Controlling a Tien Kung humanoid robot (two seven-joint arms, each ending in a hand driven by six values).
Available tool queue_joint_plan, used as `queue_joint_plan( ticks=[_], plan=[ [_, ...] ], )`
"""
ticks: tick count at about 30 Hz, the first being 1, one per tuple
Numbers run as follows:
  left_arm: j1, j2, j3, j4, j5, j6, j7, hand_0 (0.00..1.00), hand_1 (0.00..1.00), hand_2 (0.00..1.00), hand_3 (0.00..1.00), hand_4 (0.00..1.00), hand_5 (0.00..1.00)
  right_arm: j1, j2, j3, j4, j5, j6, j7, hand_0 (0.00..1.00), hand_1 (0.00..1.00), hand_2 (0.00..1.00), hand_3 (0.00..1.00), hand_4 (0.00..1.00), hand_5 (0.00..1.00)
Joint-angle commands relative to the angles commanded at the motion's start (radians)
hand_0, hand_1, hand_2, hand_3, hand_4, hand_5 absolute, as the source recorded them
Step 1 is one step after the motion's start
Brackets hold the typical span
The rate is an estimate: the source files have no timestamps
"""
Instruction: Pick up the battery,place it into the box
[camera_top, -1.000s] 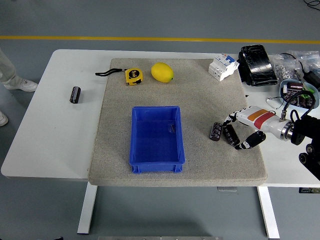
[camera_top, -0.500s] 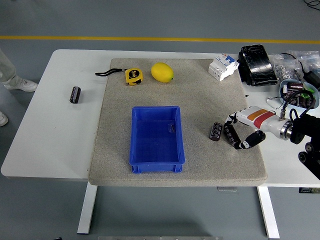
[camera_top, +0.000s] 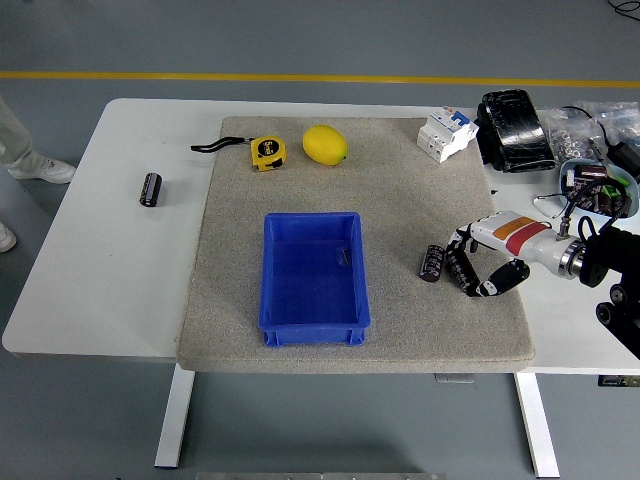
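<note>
Covering most of a white bench (camera_top: 110, 260), a grey mat (camera_top: 400, 210) fills the centre of the frame, with grey floor beyond and a yellow floor line (camera_top: 250, 77) crossing the top. A blue box (camera_top: 312, 276) sits open on the mat at centre. At right, the right robot hand (camera_top: 478, 265) reaches in from the frame's right edge, its fingers curled loosely around a dark battery (camera_top: 459, 268) lying on the mat; whether they grip it firmly cannot be told. A second battery (camera_top: 432, 262) lies just left of it, between the hand and the box. A third battery (camera_top: 150, 189) rests on bare bench at left, well apart. Along the mat's upper edge lie a yellow tape measure (camera_top: 266, 152), a lemon (camera_top: 324, 145) and a white circuit breaker (camera_top: 446, 133). At upper right sit a black wrapped block (camera_top: 514, 130) and a bowl of parts (camera_top: 594, 186). A person's shoe (camera_top: 42, 171) shows at the left edge.
</note>
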Motion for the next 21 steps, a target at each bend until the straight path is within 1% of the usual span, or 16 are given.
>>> queue_joint_plan(
  ticks=[5,10,13,17,21],
  plan=[
    [0.003,0.002,-0.003,0.0,0.004,0.0,0.001,0.507,0.521,0.589,0.692,0.65,0.77,-0.005,-0.003,0.018,0.017,0.0,0.003,0.001,0.543,0.509,0.526,0.484,0.786,0.11],
    [0.006,0.004,-0.009,0.0,0.009,-0.001,0.003,0.507,0.521,0.589,0.692,0.65,0.77,-0.004,-0.007,0.051,0.065,0.003,0.007,0.0,0.543,0.509,0.526,0.484,0.786,0.11],
    [0.007,0.005,-0.013,0.0,0.013,-0.001,0.003,0.507,0.521,0.586,0.689,0.65,0.768,0.004,-0.002,0.074,0.114,0.022,0.024,-0.009,0.546,0.508,0.523,0.485,0.782,0.113],
    [0.008,0.002,-0.022,0.0,0.013,0.003,0.001,0.507,0.52,0.585,0.689,0.65,0.767,0.023,0.02,0.101,0.189,0.037,0.042,-0.017,0.541,0.51,0.525,0.485,0.781,0.117],
    [0.004,0.005,-0.01,0.0,0.003,0.005,-0.001,0.507,0.52,0.585,0.689,0.65,0.767,0.056,0.046,0.096,0.279,0.081,0.066,-0.039,0.541,0.51,0.525,0.485,0.781,0.117]
  ],
)
